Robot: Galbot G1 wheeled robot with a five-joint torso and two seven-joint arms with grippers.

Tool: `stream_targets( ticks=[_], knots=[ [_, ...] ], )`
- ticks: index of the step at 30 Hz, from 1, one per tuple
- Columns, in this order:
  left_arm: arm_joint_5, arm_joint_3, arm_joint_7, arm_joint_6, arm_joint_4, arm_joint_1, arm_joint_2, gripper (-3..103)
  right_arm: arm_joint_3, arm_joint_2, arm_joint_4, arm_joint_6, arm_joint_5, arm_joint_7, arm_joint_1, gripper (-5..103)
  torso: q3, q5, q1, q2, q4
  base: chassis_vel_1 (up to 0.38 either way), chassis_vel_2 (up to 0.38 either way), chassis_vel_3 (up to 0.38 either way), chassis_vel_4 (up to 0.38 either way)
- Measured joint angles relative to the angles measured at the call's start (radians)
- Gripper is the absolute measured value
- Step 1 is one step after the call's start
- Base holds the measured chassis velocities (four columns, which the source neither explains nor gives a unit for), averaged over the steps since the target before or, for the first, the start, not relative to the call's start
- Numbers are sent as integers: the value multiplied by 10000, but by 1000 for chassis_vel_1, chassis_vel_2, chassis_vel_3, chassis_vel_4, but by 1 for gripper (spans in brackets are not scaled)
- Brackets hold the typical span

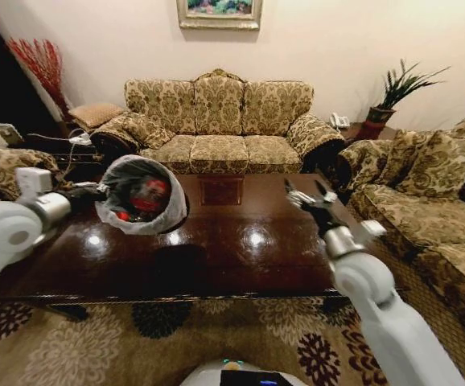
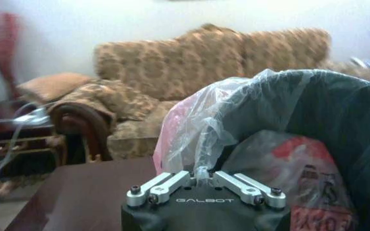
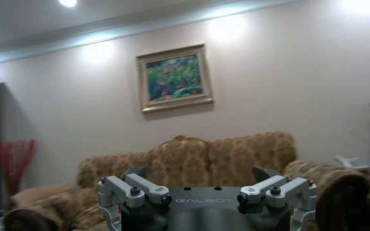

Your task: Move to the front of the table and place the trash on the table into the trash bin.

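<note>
A: What's on my left?

B: My left tool (image 2: 202, 179) is clamped on the liner at the rim of the trash bin (image 1: 141, 195), holding it tilted above the left part of the bench (image 1: 240, 241). I see red trash (image 1: 149, 195) inside it.

A: And right?

B: My right tool (image 1: 311, 195) hangs over the bench's right side, fingers spread apart, gripping nothing.

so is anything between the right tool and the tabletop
Nothing visible. The right tool hangs open above the glossy dark brown wooden table, with bare wood beneath it. The round bin lined with translucent plastic is held up by the left tool, off to the other side.
</note>
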Motion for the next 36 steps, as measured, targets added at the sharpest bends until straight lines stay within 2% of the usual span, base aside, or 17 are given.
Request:
stream_targets(
  ticks=[2,3,5,6,7,11,12,17,18,20,24,28,31,33,34,36],
  knots=[
    [122,-176,-159,16,-272,115,-691,0,101,282,-1,62,-265,-97,-194,100,0,-3,0,0,3,0,0,0,0],
    [122,-176,-159,16,-272,115,-691,0,101,282,-1,62,-265,-97,-194,100,0,-3,0,0,3,0,0,0,0],
    [379,-528,-121,24,-672,666,-1456,0,92,478,40,69,-452,-178,-384,100,0,-6,0,-1,4,0,0,0,0],
    [523,-768,-16,24,-845,980,-1783,0,47,555,71,83,-560,-246,-454,100,0,-5,0,-1,4,0,0,0,0],
    [523,-768,-16,24,-845,980,-1783,0,47,555,71,83,-560,-246,-454,100,0,-5,0,-1,4,0,0,0,0],
    [1173,-1762,415,-155,-1486,1954,-2975,0,-223,795,232,116,-795,-326,-671,100,0,5,0,0,6,0,0,0,0],
    [1173,-1762,415,-155,-1486,1954,-2975,0,-223,795,232,116,-795,-326,-671,100,0,5,0,0,6,0,0,0,0],
    [2128,-2129,779,-417,-2255,2360,-4523,0,-549,1030,188,170,-978,-340,-690,100,2,-3,1,-1,3,26,-26,-32,20],
    [2128,-2129,779,-417,-2255,2360,-4523,0,-549,1030,188,170,-978,-340,-690,100,2,-3,1,-1,3,85,-79,-80,50],
    [2118,-2577,951,-566,-2435,2574,-5114,0,-638,1078,60,208,-1015,-358,-611,100,2,-1,4,-1,3,111,-89,-92,123],
    [2136,-3213,1162,-721,-2501,2944,-5625,0,-726,1128,-164,310,-1065,-365,-590,100,2,7,4,-1,5,163,-166,-177,185],
    [2351,-3497,1214,-796,-2497,3017,-6083,0,-831,1207,-238,371,-1109,-367,-577,100,1,-6,1,0,4,230,-234,-239,250],
    [2766,-3601,1335,-983,-2400,3071,-6458,0,-887,1241,-290,499,-1124,-368,-562,100,-1,1,-3,1,4,277,-261,-299,250],
    [3344,-3745,1475,-1221,-2171,3091,-6832,0,-922,1267,-341,639,-1126,-366,-557,100,1,1,-2,-1,3,299,-274,-294,294],
    [3344,-3745,1475,-1221,-2171,3091,-6832,0,-922,1267,-341,639,-1126,-366,-557,100,1,1,-2,-1,3,299,-275,-279,294],
    [3913,-3947,1552,-1515,-1742,3095,-7194,0,-984,1278,-354,791,-1148,-389,-584,100,-3,-1,-8,3,4,187,-218,-212,182]
  ],
)
